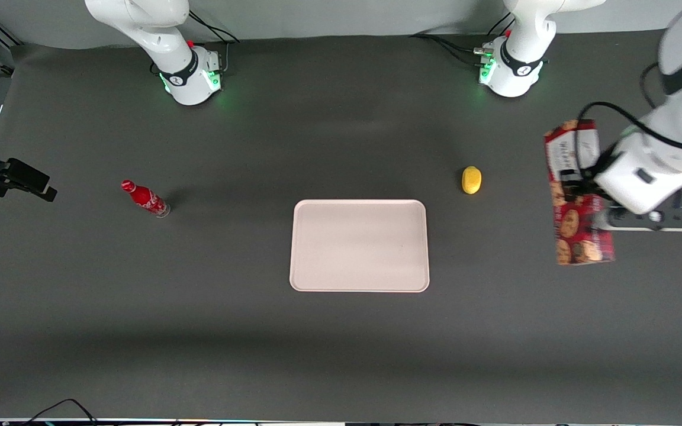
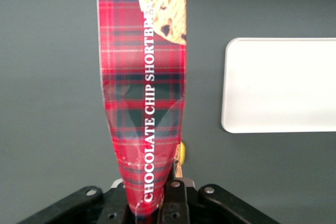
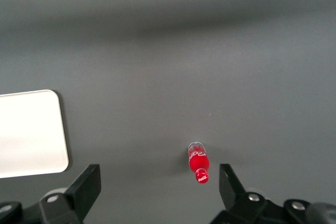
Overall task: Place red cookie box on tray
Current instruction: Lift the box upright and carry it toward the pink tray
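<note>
Black gripper point(image 1: 578, 184), at right edge of the front frame, clamped on the red cookie box point(image 1: 578, 195), holding it above the counter point(image 1: 199, 331). Yellow object point(image 1: 471, 180) nearby at right of centre. Pink tray point(image 1: 359, 245) bare at frame centre; soda bottle point(image 1: 145, 199) at left.
</note>
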Available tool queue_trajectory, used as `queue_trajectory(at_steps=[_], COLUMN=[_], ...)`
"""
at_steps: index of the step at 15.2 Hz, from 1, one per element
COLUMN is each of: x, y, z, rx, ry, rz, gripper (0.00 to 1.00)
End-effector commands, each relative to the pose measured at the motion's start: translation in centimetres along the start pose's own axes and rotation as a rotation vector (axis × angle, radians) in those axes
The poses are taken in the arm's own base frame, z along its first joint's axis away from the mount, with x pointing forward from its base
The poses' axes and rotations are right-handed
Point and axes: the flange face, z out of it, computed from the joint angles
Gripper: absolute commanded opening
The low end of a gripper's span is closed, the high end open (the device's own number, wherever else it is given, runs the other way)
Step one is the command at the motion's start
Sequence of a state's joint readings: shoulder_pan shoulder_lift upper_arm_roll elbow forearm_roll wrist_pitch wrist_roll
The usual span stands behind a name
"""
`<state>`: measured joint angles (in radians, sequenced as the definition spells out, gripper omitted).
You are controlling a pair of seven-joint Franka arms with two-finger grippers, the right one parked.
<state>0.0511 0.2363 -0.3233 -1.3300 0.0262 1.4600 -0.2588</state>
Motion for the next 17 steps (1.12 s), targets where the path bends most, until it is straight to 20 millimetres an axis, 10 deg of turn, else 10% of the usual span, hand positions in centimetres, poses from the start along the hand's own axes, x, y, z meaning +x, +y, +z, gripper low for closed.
queue_trajectory(at_steps=[1, 10, 17], x=[-2.5, -6.3, -6.7], y=[6.1, 15.3, 17.3], z=[1.5, 12.7, 21.6], rx=[0.006, -0.023, -0.023], ry=[-0.006, 0.119, 0.214], rz=[-0.041, -0.079, -0.051], gripper=[0.00, 0.00, 0.00])
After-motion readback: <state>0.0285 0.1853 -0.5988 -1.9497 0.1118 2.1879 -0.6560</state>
